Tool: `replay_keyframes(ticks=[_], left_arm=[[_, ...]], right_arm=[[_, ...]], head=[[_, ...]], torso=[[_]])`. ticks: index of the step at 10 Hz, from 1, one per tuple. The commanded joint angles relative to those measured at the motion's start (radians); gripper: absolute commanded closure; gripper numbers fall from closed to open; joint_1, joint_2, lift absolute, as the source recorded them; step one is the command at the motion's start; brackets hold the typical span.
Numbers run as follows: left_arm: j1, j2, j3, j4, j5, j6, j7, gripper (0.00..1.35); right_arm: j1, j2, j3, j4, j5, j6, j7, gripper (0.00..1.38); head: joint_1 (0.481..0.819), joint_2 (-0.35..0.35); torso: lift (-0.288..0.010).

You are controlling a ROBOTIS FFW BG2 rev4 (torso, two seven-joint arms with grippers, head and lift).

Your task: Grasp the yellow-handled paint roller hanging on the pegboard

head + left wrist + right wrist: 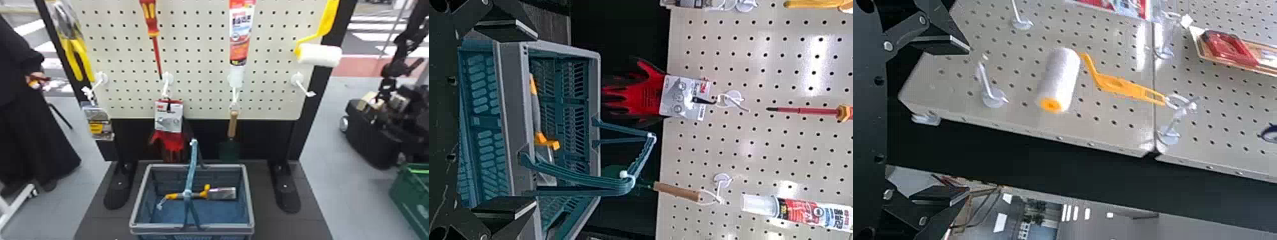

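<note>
1. The pegboard (198, 105) stands upright and carries the tools on white hooks. A black post runs behind its right edge.
2. A grey basket (140, 191) sits below the pegboard's bottom edge, and the left gripper (529, 120) hangs in front of it. Its fingers are spread wide with nothing between them, so that arm looks idle.
3. The roller (1058, 80) hangs near the pegboard's top right corner. Its white sleeve sticks out past the right edge, and its yellow handle (1123, 86) rises to a hook (1178, 102) that passes through the handle's slotted end.
4. The right gripper (960, 120) faces the roller, well apart from it. Its fingers are spread and it holds nothing.
5. Step in hand, as I judge it: the approach, with no grasp made yet.
6. The next move calls for bringing the right gripper in to straddle the thin, flat handle between sleeve and hook. The soft sleeve would make a poorer hold.
7. Room for moving:
   - The space beyond the right edge is open.
   - A bare hook (988, 90) juts out just under the sleeve and could catch a finger.
   - The tube (241, 32) hangs well apart, toward the middle of the pegboard.
</note>
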Motion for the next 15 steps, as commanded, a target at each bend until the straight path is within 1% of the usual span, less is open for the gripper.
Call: replay_keyframes(ticks=[1, 2, 3, 4, 5, 6, 7, 8, 9, 10, 11, 12, 13, 14, 15], left_arm=[[-0.021, 0.012, -0.014, 0.009, 0.007, 0.005, 0.000, 0.14], [-0.021, 0.012, -0.014, 0.012, 0.010, 0.004, 0.000, 0.14], [-0.025, 0.013, -0.015, 0.014, 0.010, 0.004, 0.000, 0.14], [-0.027, 0.013, -0.017, 0.019, 0.016, 0.002, 0.000, 0.14], [-0.032, 0.013, -0.018, 0.024, 0.021, 0.002, -0.002, 0.14], [-0.038, 0.016, -0.021, 0.026, 0.021, 0.002, -0.002, 0.14], [-0.042, 0.019, -0.024, 0.029, 0.024, 0.002, -0.002, 0.14], [-0.042, 0.022, -0.024, 0.029, 0.027, -0.001, -0.003, 0.14], [-0.042, 0.022, -0.024, 0.029, 0.027, -0.001, -0.002, 0.14], [-0.040, 0.022, -0.024, 0.029, 0.027, 0.001, -0.002, 0.14], [-0.038, 0.022, -0.024, 0.029, 0.029, 0.002, -0.003, 0.14], [-0.042, 0.024, -0.026, 0.029, 0.029, 0.005, -0.003, 0.14], [-0.049, 0.027, -0.032, 0.034, 0.030, 0.005, -0.003, 0.14], [-0.051, 0.027, -0.034, 0.036, 0.032, 0.005, -0.003, 0.14], [-0.049, 0.027, -0.034, 0.036, 0.032, 0.005, -0.003, 0.14]], right_arm=[[-0.098, -0.064, 0.019, 0.055, -0.026, 0.019, 0.000, 0.28], [-0.163, -0.104, 0.056, 0.111, -0.052, 0.030, 0.001, 0.28], [-0.234, -0.145, 0.106, 0.192, -0.106, 0.033, 0.000, 0.28], [-0.296, -0.179, 0.156, 0.242, -0.130, 0.045, 0.000, 0.28], [-0.373, -0.219, 0.222, 0.313, -0.181, 0.053, 0.000, 0.28], [-0.425, -0.245, 0.274, 0.359, -0.224, 0.057, 0.000, 0.28], [-0.476, -0.269, 0.327, 0.359, -0.239, 0.082, -0.002, 0.28], [-0.506, -0.295, 0.380, 0.357, -0.279, 0.105, -0.006, 0.28], [-0.521, -0.323, 0.413, 0.330, -0.301, 0.134, -0.008, 0.28], [-0.528, -0.341, 0.429, 0.298, -0.324, 0.160, -0.017, 0.28], [-0.545, -0.354, 0.462, 0.310, -0.373, 0.168, -0.026, 0.28], [-0.573, -0.358, 0.487, 0.327, -0.388, 0.169, -0.026, 0.29], [-0.579, -0.360, 0.495, 0.330, -0.391, 0.172, -0.026, 0.35], [-0.582, -0.360, 0.501, 0.340, -0.399, 0.174, -0.026, 0.52], [-0.582, -0.360, 0.502, 0.347, -0.402, 0.174, -0.028, 0.77]], head=[[0.549, 0.000], [0.549, 0.000], [0.549, 0.000], [0.549, 0.000], [0.549, 0.000], [0.549, 0.000], [0.549, 0.000], [0.549, 0.000], [0.549, 0.000], [0.549, 0.000], [0.549, 0.000], [0.549, 0.000], [0.549, 0.000], [0.549, 0.000], [0.549, 0.000]], torso=[[-0.100], [-0.100], [-0.100], [-0.100], [-0.100], [-0.100], [-0.100], [-0.100], [-0.100], [-0.100], [-0.100], [-0.100], [-0.100], [-0.100], [-0.100]])
